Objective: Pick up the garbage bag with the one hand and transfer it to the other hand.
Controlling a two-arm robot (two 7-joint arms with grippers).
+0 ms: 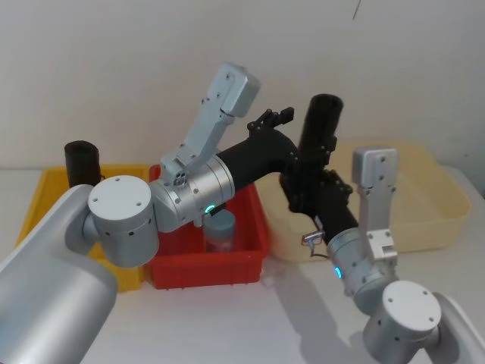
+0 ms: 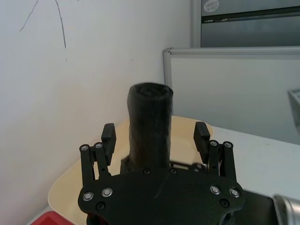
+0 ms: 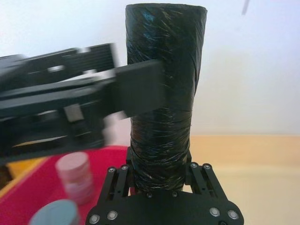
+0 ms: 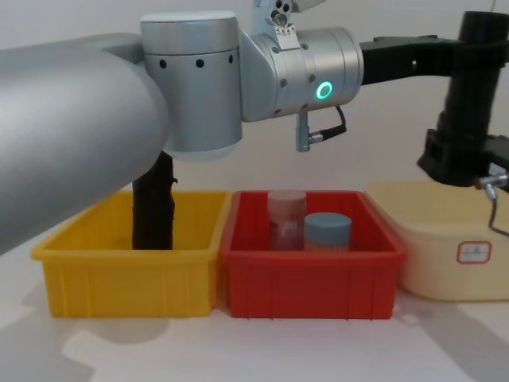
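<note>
The garbage bag point(image 1: 319, 125), a crinkled black roll, stands upright in the air over the gap between the red bin and the beige tub. My right gripper point(image 1: 307, 188) is shut on its lower end point(image 3: 161, 154), on the arm with the blue ring. My left gripper point(image 2: 155, 136), on the arm with the green ring, is open and straddles the upper half of the roll point(image 2: 150, 119). One of its fingers point(image 3: 140, 89) crosses in front of the roll, and both pads stand apart from it. From the chest, the left gripper point(image 4: 449, 54) reaches in from the left to the roll point(image 4: 477, 95).
A second black roll point(image 1: 82, 161) stands in the yellow bin point(image 4: 127, 274) at the left. The red bin point(image 4: 310, 274) in the middle holds two jars point(image 4: 306, 227). A beige tub point(image 1: 424, 208) sits at the right, with a white wall close behind.
</note>
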